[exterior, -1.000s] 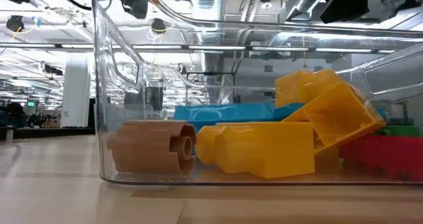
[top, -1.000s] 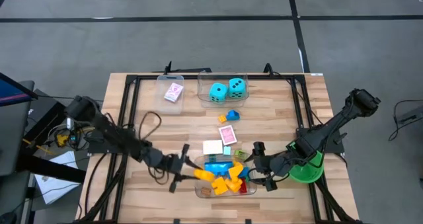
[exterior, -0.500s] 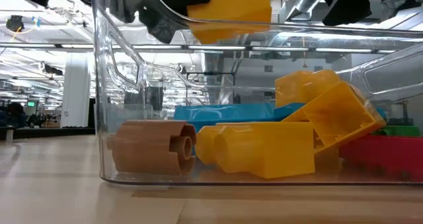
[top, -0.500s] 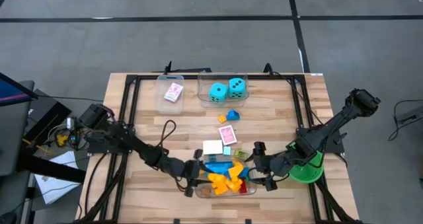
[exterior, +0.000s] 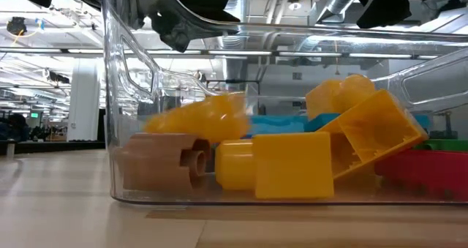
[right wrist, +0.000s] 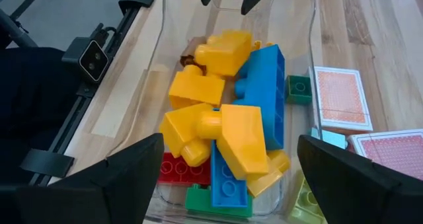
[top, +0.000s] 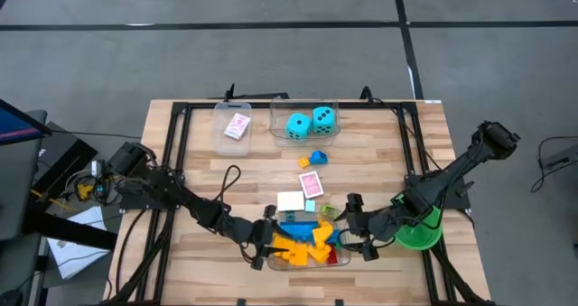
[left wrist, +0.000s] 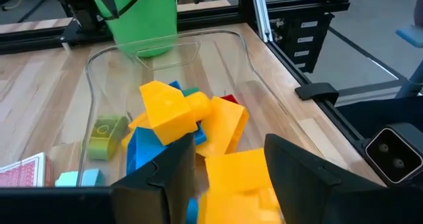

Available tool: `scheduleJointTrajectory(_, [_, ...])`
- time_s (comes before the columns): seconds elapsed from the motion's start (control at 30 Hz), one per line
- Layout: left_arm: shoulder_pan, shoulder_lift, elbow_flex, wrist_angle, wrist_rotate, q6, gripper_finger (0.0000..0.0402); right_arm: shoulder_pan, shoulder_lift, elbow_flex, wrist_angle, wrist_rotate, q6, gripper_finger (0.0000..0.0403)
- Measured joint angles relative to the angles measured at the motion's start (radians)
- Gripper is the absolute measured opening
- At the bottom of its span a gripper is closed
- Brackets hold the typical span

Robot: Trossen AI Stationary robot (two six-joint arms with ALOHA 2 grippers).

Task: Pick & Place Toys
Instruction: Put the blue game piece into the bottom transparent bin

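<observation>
Left hand (top: 265,237): at the 9 o'clock end of the clear tub, above its rim; fingers (left wrist: 168,178) stand apart with nothing clamped between them, a yellow brick lying just below the gap.
Card tub (top: 233,125): clear tub at the desk's 11 o'clock, one pink-backed card (top: 237,125) inside.
Dice tub (top: 305,136): clear tub at 12 o'clock, holding two cyan black-dotted dice (top: 310,121) side by side.
Loose toys: a blue brick (top: 317,158) with a yellow piece touching it lies near the desk's middle; two pink-backed cards (top: 310,183) lie just toward 6 o'clock from it.
Clear tub (right wrist: 312,65): at the desk's 6 o'clock edge, between the two hands.
Bricks in tub: yellow bricks (right wrist: 211,102) piled on a long blue brick (right wrist: 263,85); a red brick (right wrist: 178,166) and a green brick (right wrist: 218,197) at the end nearer the right hand; a brown ribbed piece (exterior: 161,160) against the wall in the low view.
Right hand (top: 354,225): at the tub's 3 o'clock end, fingers (right wrist: 112,178) spread wide apart, holding nothing.
Green bowl (top: 420,234): at the desk's 4 o'clock, partly under the right arm.
</observation>
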Motion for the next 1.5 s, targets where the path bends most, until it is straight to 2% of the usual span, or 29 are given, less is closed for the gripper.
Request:
scheduleJointTrajectory(0.1, [0.000,0.000,0.000,0.002,0.000,0.002,0.0175,0.000,0.000,0.000,0.000,0.024,0.001,0.0340])
scheduleJointTrajectory(0.27, [-0.005,-0.013,0.000,-0.010,0.000,0.005,0.0176,-0.008,0.000,0.000,0.000,0.188,0.072,0.0340])
scheduleJointTrajectory(0.4, [-0.016,-0.069,0.000,-0.084,0.000,0.005,0.0176,-0.048,0.000,0.000,-0.012,0.291,0.144,0.0340])
scheduleJointTrajectory(0.5, [-0.022,-0.124,-0.021,-0.115,-0.011,-0.016,0.0176,-0.108,0.000,0.000,-0.058,0.328,0.190,0.0340])
scheduleJointTrajectory(0.63, [-0.023,-0.189,-0.087,-0.120,-0.087,-0.078,0.0176,-0.237,0.000,0.000,-0.080,0.330,0.235,0.0340])
scheduleJointTrajectory(0.8, [-0.022,-0.257,-0.177,-0.084,-0.209,-0.165,0.0176,-0.436,0.005,0.000,-0.020,0.254,0.239,0.0340])
scheduleJointTrajectory(1.0, [-0.022,-0.317,-0.259,-0.015,-0.230,-0.209,0.0176,-0.628,0.075,0.000,0.003,0.152,0.284,0.0340])
scheduleJointTrajectory(1.23, [-0.022,-0.324,-0.289,0.031,-0.231,-0.209,0.0176,-0.684,0.245,0.063,-0.050,0.159,0.358,0.0340])
scheduleJointTrajectory(1.5, [-0.037,-0.324,-0.289,0.050,-0.223,-0.209,0.0176,-0.660,0.443,0.255,-0.233,0.290,0.412,0.0340])
